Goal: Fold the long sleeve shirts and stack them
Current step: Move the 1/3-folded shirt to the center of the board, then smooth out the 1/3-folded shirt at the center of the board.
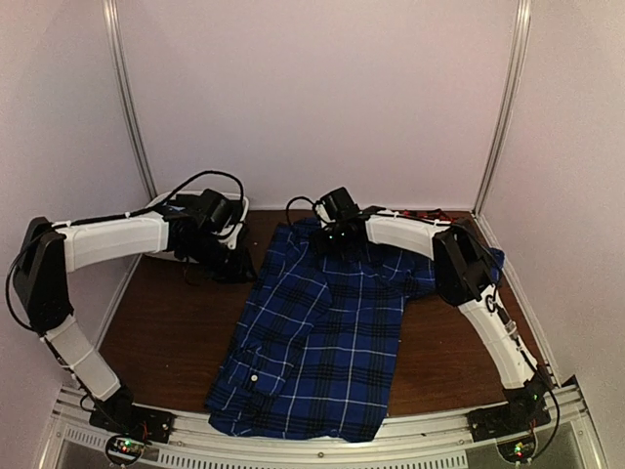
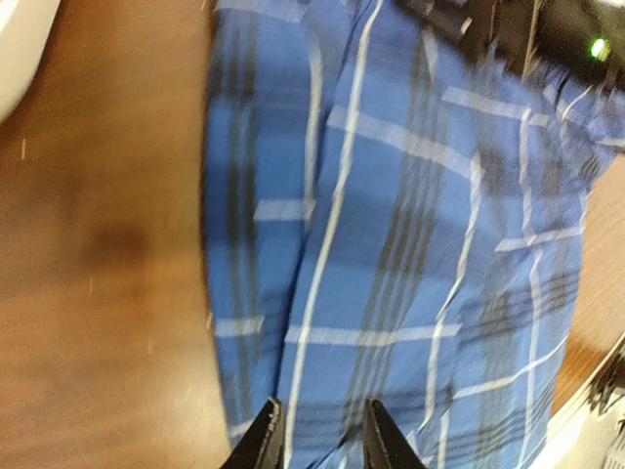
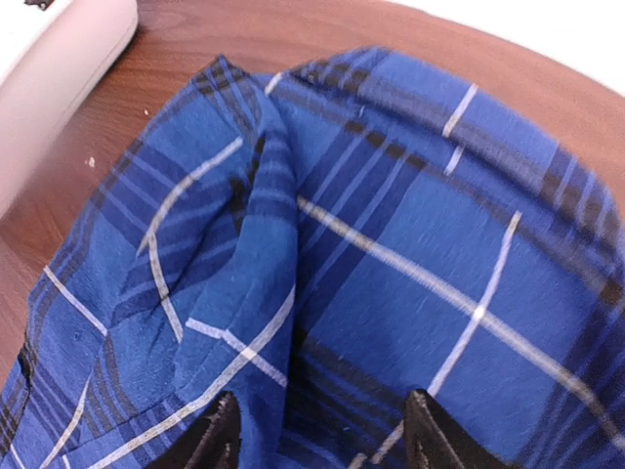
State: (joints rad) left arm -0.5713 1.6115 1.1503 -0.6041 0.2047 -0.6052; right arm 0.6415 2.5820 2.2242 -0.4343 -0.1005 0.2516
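Bench point(image 1: 166, 332): brown wood. Blue plaid shirt point(image 1: 322, 342) is laid lengthwise down the middle, with the hem at the near edge, the top end close to the far edge and the left side folded in over the body. Left arm point(image 1: 112, 239) is reached to the shirt's left edge, far side; left jaws are parted, nothing pinched. Right arm point(image 1: 400, 233) is positioned over the shirt's far end; right jaws are spread wide above bunched cloth, nothing grasped.

Matt cloth shirt point(image 1: 327, 332), smooth wooden table point(image 1: 171, 327)
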